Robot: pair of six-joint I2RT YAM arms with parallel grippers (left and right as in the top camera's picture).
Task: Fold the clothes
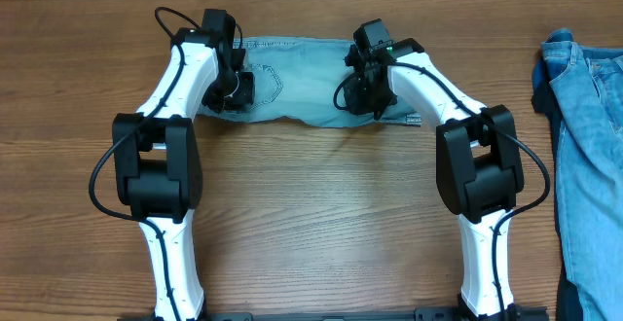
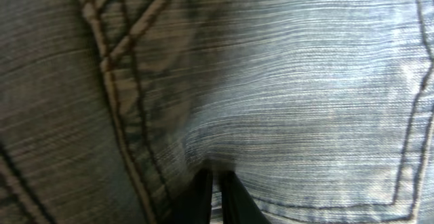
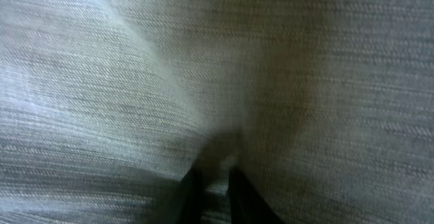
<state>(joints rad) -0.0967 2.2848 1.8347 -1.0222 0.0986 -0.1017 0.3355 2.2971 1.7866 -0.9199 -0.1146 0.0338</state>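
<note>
As the overhead view shows, the pale denim shorts [image 1: 302,83] lie as a flat band at the 12 o'clock side of the table [image 1: 311,214], close to its far edge. The left gripper [image 1: 237,89] is down on the 9 o'clock end of this band and the right gripper [image 1: 366,95] on the 3 o'clock end, well apart from each other.

In the left wrist view the two fingers [image 2: 199,198] come in from 6 o'clock. They are almost closed, with only a thin strip of the cloth between them. A double stitched seam [image 2: 112,95] runs from 11 o'clock down to 7 o'clock, just beside them.

In the right wrist view, which is blurred, the fingers [image 3: 188,198] also enter from 6 o'clock. They are nearly together with a small ridge of the cloth between them, not yet gripped.

At the 3 o'clock edge of the table lies a heap of deeper-blue denim [image 1: 584,146], apart from the shorts.
</note>
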